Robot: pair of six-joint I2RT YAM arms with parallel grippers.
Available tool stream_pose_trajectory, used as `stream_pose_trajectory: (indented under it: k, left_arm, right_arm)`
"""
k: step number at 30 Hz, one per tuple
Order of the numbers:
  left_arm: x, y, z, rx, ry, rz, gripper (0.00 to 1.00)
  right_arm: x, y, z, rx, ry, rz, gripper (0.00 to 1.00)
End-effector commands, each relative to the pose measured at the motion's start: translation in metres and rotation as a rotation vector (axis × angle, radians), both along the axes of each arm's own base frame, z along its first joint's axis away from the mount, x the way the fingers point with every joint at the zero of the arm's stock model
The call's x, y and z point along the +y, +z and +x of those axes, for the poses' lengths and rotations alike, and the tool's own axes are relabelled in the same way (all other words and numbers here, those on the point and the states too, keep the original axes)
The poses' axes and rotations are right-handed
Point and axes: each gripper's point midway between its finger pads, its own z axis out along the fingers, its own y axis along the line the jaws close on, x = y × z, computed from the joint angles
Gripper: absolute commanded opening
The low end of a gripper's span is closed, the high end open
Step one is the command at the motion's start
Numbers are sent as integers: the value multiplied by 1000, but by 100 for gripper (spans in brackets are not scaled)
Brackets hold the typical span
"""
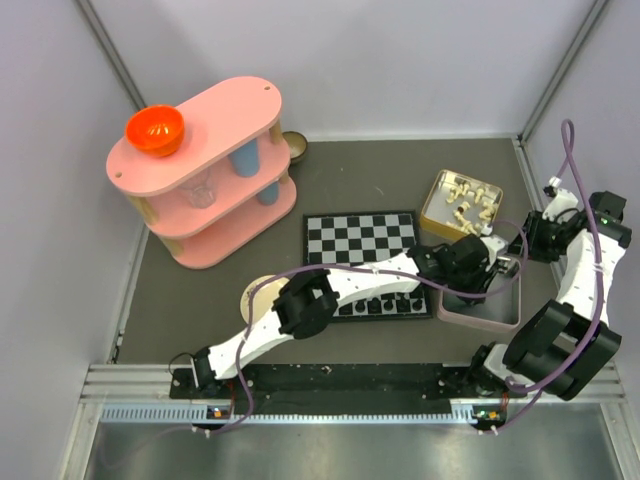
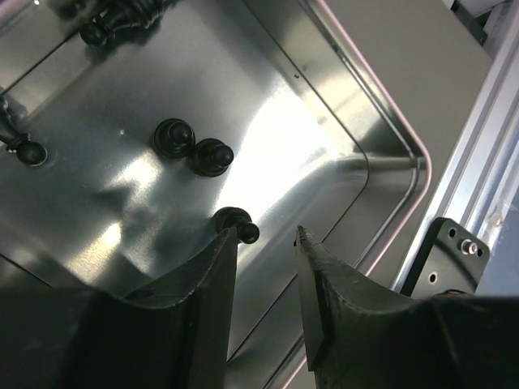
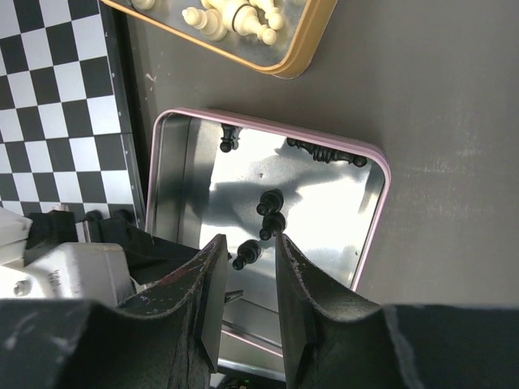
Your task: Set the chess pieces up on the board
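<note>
The board (image 1: 362,238) lies mid-table with a row of black chess pieces (image 1: 385,303) on its near edge. More black pieces lie in a pink-rimmed tin (image 1: 478,322). My left gripper (image 2: 268,235) is open and low inside the tin (image 2: 381,162); a standing black pawn (image 2: 235,224) lies just at its left fingertip, not between the jaws. Two more pawns (image 2: 193,147) stand beyond. My right gripper (image 3: 249,237) is open and empty, hovering above the tin (image 3: 375,211) over the same pawns (image 3: 270,212). More pieces (image 3: 324,151) lie along the tin's far wall.
A yellow-rimmed tin (image 1: 460,200) with cream-white chessmen stands behind the pink tin. A pink three-tier shelf (image 1: 205,170) with an orange bowl (image 1: 154,130) stands back left. A round cream plate (image 1: 262,295) lies under the left arm. The walls are close on the right.
</note>
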Motion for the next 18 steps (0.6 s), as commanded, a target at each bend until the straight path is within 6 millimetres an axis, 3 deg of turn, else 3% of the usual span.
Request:
stream_pose_trajectory:
  k: [1,18]
  left_arm:
    - [-10,11,1,-42,-5,-33,40]
    - [-10,-7,1,-68,14,5,35]
  right_arm:
    - [-4,2,2,-26,-3,-10,30]
    - [-5,0,1,-26,-13,5,30]
